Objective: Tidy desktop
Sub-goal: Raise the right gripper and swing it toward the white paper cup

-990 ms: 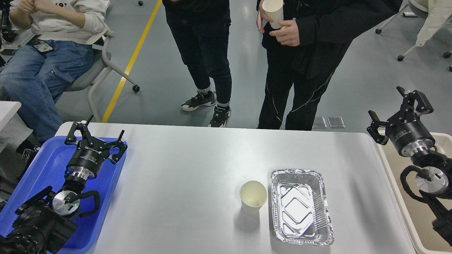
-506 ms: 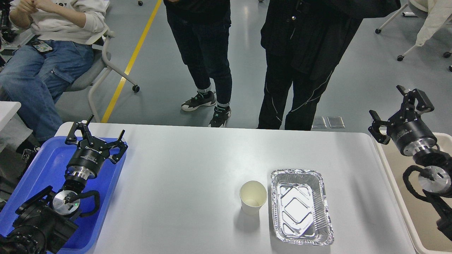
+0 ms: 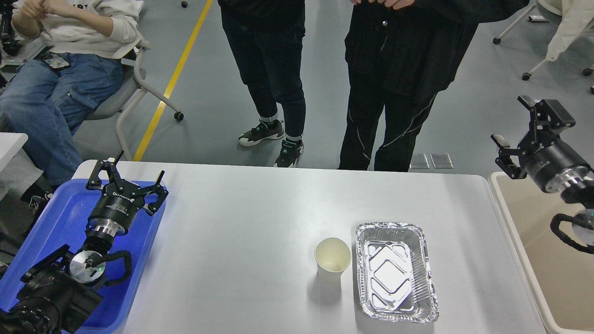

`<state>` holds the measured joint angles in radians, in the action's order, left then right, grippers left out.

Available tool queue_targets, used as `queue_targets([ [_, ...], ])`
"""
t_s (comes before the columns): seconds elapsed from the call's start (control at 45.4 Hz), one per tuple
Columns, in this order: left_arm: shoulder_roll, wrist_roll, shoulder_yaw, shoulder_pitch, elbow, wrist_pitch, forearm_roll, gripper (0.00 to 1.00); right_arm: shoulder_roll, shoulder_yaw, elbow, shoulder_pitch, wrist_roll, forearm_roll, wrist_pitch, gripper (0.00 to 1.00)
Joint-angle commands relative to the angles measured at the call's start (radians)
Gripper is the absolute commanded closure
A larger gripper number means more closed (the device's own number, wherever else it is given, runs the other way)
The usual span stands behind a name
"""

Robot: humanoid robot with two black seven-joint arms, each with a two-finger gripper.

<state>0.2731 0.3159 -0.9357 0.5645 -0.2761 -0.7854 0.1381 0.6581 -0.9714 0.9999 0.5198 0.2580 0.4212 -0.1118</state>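
From the head view, the desktop (image 3: 241,222) fills the lower middle of the scene, with a blue tray (image 3: 51,222) at its left edge and a beige bin (image 3: 547,260) at its right edge. Two items sit on the table toward the right: a paper cup (image 3: 332,259), upright and apparently empty, and just beside it on the right a foil tray (image 3: 396,271), also empty. The two are near each other but look slightly apart.

The left gripper (image 3: 126,178) hangs over the far end of the blue tray, fingers spread and holding nothing. The right gripper (image 3: 526,123) is raised beyond the far edge of the bin, well apart from the cup and foil tray, its fingers apart and empty too.

Judging by this, the tidying has both items left to do: neither is gripped, and neither the blue tray nor the bin shows anything inside. Three people wait beyond the table.
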Motion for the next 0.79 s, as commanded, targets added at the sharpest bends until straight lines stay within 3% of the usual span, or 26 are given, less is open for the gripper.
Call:
queue_targets([
  [0.0, 0.000, 0.000, 0.000, 0.000, 0.000, 0.000, 0.000, 0.00, 0.067, 0.054, 0.085, 0.022, 0.000, 0.105, 0.003, 0.00],
  [0.352, 0.000, 0.000, 0.000, 0.000, 0.000, 0.000, 0.000, 0.00, 0.140, 0.155, 0.226, 0.065, -0.002, 0.344, 0.003, 0.00],
  [0.77, 0.000, 0.000, 0.000, 0.000, 0.000, 0.000, 0.000, 0.00, 0.252, 0.358, 0.345, 0.164, -0.005, 0.444, -0.005, 0.00],
])
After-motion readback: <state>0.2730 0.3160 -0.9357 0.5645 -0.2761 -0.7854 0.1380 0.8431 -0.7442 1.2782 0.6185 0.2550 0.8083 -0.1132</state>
